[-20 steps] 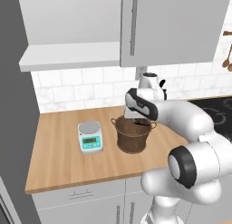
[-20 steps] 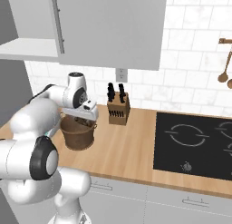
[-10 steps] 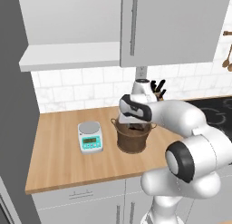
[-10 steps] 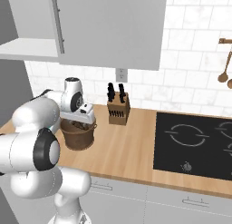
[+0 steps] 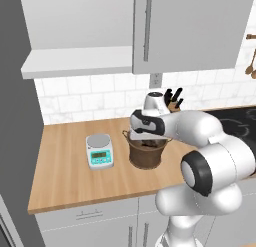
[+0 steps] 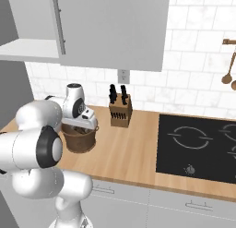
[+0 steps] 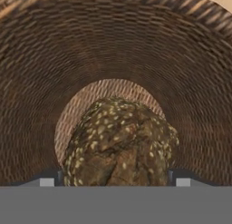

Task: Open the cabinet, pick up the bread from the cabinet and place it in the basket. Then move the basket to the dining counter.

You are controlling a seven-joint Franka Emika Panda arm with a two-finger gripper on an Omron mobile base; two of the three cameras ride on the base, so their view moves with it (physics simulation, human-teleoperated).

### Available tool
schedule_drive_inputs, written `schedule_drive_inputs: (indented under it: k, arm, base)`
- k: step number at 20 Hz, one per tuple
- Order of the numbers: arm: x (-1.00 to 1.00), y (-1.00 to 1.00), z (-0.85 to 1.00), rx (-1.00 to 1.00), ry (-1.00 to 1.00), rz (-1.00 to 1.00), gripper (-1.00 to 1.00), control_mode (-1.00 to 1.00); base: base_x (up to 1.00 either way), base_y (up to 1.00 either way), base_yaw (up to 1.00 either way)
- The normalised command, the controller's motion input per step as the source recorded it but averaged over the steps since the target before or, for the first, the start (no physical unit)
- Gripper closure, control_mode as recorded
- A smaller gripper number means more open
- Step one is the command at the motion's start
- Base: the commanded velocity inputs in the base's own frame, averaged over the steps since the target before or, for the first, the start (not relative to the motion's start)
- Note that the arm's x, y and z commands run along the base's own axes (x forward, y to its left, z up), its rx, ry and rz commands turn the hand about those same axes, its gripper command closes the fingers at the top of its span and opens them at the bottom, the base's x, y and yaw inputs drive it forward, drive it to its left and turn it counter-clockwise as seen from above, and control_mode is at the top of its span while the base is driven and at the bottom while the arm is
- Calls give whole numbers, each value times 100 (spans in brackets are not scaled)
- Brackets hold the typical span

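Note:
The round dark woven basket (image 5: 145, 160) (image 6: 79, 141) stands on a wood counter below the light grey wall cabinet (image 5: 195, 36), whose left side is open with a bare shelf (image 5: 75, 66). My gripper (image 5: 146, 137) (image 6: 83, 126) reaches down into the basket's mouth. In the hand view the seeded brown bread (image 7: 120, 141) sits between my fingertips (image 7: 47, 181), which press against its sides, with the basket's wall (image 7: 113, 41) and floor behind it. The dining counter is out of view.
A small kitchen scale (image 5: 99, 151) sits left of the basket. A knife block (image 6: 120, 111) stands by the tiled wall to its right. Further right are a black hob (image 6: 198, 148) and hanging wooden spoons (image 6: 228, 75).
My hand has moved left and down with the bread, from just above the basket's rim into its mouth. The basket and scale have stayed put.

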Motion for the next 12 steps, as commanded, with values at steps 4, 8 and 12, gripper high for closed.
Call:
schedule_drive_inputs:
  k: [4, 8, 12]
  arm:
    - [5, 7, -9, 0, 0, 0, 100, -100]
    - [0, 0, -3, 0, 0, 0, -100, -100]
    - [0, 0, 0, 0, 0, 0, -100, -100]
  base:
    - [0, 0, 0]
    - [0, 0, 0]
    - [0, 0, 0]
